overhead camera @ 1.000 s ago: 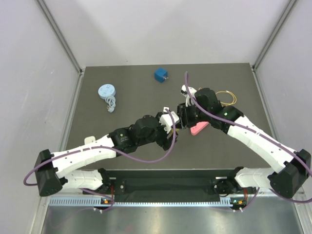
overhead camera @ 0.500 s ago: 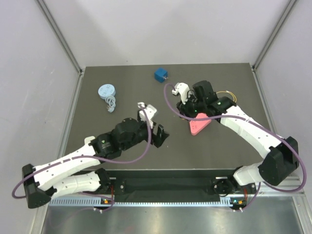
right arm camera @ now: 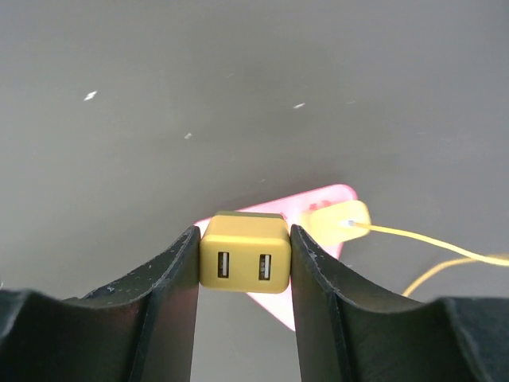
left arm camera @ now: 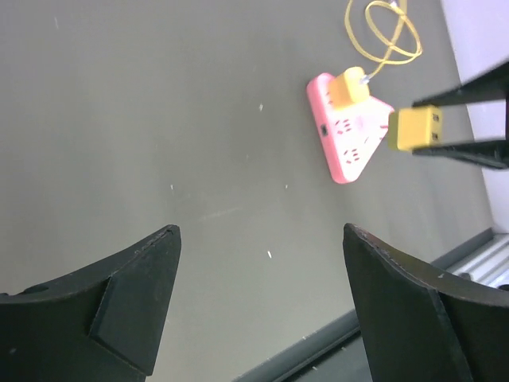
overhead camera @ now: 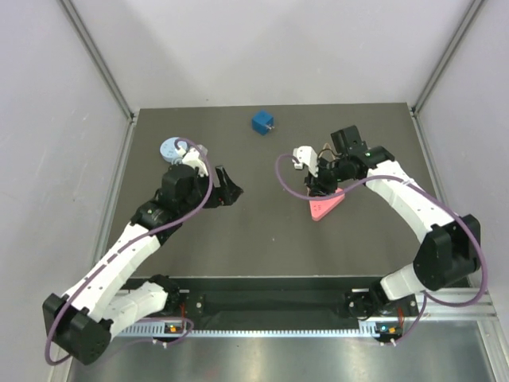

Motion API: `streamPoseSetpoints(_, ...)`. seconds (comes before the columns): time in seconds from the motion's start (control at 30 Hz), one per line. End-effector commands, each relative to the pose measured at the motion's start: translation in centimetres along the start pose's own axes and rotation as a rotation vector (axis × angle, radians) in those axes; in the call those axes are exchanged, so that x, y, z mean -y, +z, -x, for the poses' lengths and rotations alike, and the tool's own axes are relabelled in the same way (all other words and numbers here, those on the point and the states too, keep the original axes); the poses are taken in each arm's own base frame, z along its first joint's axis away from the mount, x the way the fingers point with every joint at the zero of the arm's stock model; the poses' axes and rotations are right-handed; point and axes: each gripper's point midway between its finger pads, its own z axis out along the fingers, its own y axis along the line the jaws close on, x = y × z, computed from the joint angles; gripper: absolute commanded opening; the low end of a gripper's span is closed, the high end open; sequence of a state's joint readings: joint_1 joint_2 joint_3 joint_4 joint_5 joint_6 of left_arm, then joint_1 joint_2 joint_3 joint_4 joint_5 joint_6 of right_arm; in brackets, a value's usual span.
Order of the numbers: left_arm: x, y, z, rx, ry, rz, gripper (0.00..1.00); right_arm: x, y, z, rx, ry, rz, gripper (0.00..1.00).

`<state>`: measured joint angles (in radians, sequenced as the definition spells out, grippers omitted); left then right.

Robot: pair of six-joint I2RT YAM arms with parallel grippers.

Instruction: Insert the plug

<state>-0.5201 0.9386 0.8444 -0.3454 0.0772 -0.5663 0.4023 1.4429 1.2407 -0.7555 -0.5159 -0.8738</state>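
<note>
A pink triangular power strip (overhead camera: 324, 208) lies flat on the dark table, right of centre. It also shows in the left wrist view (left arm camera: 347, 147) and the right wrist view (right arm camera: 272, 303). A small yellow plug with a thin yellow cable (left arm camera: 348, 86) sits in its far corner. My right gripper (overhead camera: 316, 181) is shut on a yellow two-port USB plug (right arm camera: 243, 252), holding it well above the strip; the plug also shows in the left wrist view (left arm camera: 416, 129). My left gripper (overhead camera: 230, 189) is open and empty above bare table, well left of the strip.
A blue cube charger (overhead camera: 262, 122) stands at the back centre. A pale blue round device with a coiled cord (overhead camera: 173, 150) lies at the back left, near the left arm. The yellow cable loops (overhead camera: 372, 156) behind the right arm. Walls close in both sides.
My left arm has pulled back to the left, away from the strip, gripper open. My right gripper has shifted slightly and still holds the yellow plug over the strip.
</note>
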Motion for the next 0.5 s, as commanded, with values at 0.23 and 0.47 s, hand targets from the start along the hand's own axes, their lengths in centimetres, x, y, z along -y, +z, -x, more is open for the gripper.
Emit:
streamPoseSetpoints(0.23, -2.6, 1.3, -0.4, -0.123, -0.063, 0.010, 0.87, -1.3, 0.3, -2.7, -0.113, -0.073, 0.150, 0.00)
streamPoseSetpoints(0.47, -4.3, 1.8, -0.9, -0.135, -0.005, 0.058, 0.87, -0.2, 0.7, -4.3, -0.206, -0.092, 0.157, 0.00)
